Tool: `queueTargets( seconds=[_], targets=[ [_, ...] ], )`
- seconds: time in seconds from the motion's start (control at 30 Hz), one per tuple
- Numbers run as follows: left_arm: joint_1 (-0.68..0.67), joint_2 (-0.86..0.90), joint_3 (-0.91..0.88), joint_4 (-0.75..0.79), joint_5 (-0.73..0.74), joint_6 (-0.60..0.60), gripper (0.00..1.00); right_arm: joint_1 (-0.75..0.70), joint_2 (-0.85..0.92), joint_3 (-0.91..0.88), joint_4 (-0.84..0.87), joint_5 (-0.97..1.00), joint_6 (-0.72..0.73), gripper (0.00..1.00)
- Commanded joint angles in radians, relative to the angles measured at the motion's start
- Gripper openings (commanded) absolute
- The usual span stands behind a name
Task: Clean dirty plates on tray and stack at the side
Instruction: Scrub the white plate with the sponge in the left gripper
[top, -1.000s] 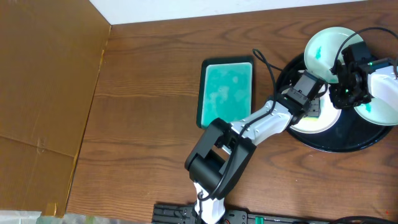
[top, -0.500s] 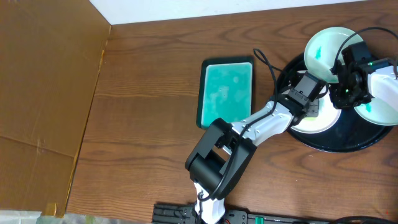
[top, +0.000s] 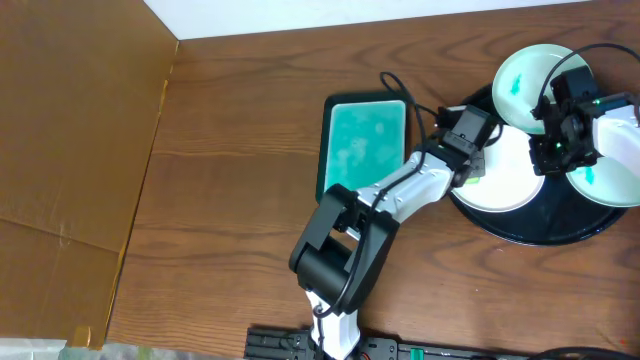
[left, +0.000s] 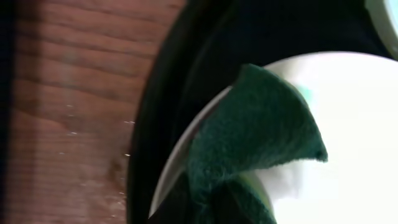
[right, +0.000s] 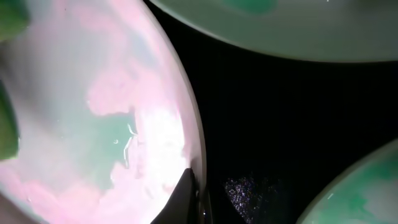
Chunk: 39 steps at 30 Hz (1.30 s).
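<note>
A brown wood table (top: 230, 200) fills the overhead view, with a white wall (top: 350, 15) along the far edge and a cardboard panel (top: 70, 130) covering the left side. Near the middle lies a rectangular teal dish (top: 365, 145), its long axis running from the far edge toward the near edge.

The left arm reaches from the near edge up and to the right. The left gripper (top: 478, 165) sits over the left rim of the tray (top: 535, 235), its jaws pressed together on a dark green sponge (left: 255, 137). In the left wrist view the sponge is folded, with its corner pointing up and right, and it lies on the left part of the near plate (top: 505, 180).

The tray is at the right side of the table, partly cut off by the picture's edge. Being round, it has no long axis. It holds 3 plates, all face up. The near plate looks mostly white. The far plate (top: 522, 85) has a teal smear and reaches past the tray's far rim. The right plate (top: 610, 185) also has a teal smear and is partly hidden by the right arm.

The right gripper (top: 552, 150) is between the 3 plates, its jaws closed at the near plate's right rim. In the right wrist view 2 dark fingertips hold that rim, one on each side, with bare black tray beside it.
</note>
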Motion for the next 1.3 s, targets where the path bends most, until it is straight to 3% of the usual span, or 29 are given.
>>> queueTargets(
  seconds=[0.0, 0.1, 0.2, 0.33, 0.67, 1.0, 1.27],
  targets=[
    [0.055, -0.045, -0.01, -0.022, -0.115, -0.009, 0.07, 0.011, 0.016, -0.008, -0.009, 0.028, -0.011, 0.01],
    [0.055, -0.095, -0.01, -0.004, 0.04, -0.01, 0.07, 0.011, 0.016, -0.008, -0.008, 0.027, -0.011, 0.01],
    [0.055, -0.104, -0.01, 0.032, 0.284, -0.037, 0.07, 0.011, 0.016, -0.008, -0.005, 0.027, -0.01, 0.01],
    [0.039, -0.062, -0.011, 0.043, 0.399, -0.104, 0.07, 0.011, 0.016, -0.008, -0.005, 0.027, -0.01, 0.01],
    [0.014, 0.1, -0.011, 0.082, 0.318, -0.099, 0.07, 0.011, 0.016, -0.008, -0.003, 0.027, -0.011, 0.01],
    [0.098, 0.1, -0.011, 0.002, -0.081, -0.032, 0.07, 0.011, 0.016, -0.008, -0.002, 0.027, -0.011, 0.01],
    [0.137, 0.098, -0.01, 0.055, -0.099, 0.04, 0.07, 0.011, 0.016, -0.008, -0.005, 0.027, -0.011, 0.01]
  ],
)
